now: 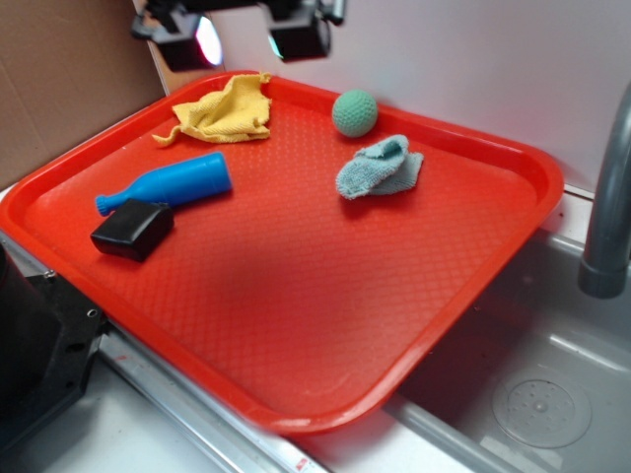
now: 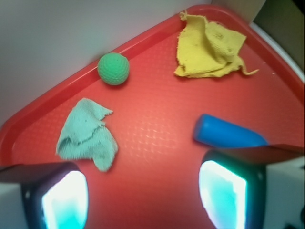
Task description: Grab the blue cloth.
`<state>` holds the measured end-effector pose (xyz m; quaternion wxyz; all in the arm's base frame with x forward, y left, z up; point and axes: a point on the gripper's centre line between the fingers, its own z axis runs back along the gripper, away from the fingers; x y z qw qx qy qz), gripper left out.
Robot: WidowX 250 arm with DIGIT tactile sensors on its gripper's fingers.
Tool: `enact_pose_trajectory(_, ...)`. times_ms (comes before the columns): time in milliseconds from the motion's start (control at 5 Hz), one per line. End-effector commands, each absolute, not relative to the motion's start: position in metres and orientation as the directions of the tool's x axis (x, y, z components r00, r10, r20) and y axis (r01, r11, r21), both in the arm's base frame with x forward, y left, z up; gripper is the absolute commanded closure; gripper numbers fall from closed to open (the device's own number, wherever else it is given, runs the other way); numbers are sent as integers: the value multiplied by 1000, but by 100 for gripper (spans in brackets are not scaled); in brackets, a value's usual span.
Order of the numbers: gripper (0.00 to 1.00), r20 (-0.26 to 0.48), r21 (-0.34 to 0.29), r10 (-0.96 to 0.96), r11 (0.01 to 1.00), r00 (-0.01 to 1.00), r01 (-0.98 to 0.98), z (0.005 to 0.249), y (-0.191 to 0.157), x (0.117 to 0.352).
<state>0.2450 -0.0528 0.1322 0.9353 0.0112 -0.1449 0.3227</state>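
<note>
The blue cloth [image 1: 380,168] is a pale blue-grey bunched rag lying on the red tray [image 1: 325,296] toward its back right, just in front of the green ball [image 1: 355,112]. My gripper [image 1: 251,37] hangs high above the tray's back edge, open and empty, with only its two lit fingertips showing at the top of the frame. In the wrist view the cloth [image 2: 88,133] lies upper left of my open gripper [image 2: 143,198], just beyond the left fingertip [image 2: 64,200]. Nothing is between the jaws.
A yellow cloth [image 1: 225,110] lies at the tray's back left, a bright blue plastic bottle [image 1: 168,183] and a black block [image 1: 133,230] at its left. The bottle [image 2: 226,133] sits by my right fingertip. A grey faucet [image 1: 606,197] and sink [image 1: 542,394] are at the right.
</note>
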Motion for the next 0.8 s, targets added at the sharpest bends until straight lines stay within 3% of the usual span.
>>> enact_pose_trajectory(0,0,257,-115,612,788,748,-605,91,-65,290)
enact_pose_trajectory(200,0,224,-135,603,798,766,-588,71,-66,308)
enact_pose_trajectory(600,0,220,-112,574,818,789,-564,47,-68,334)
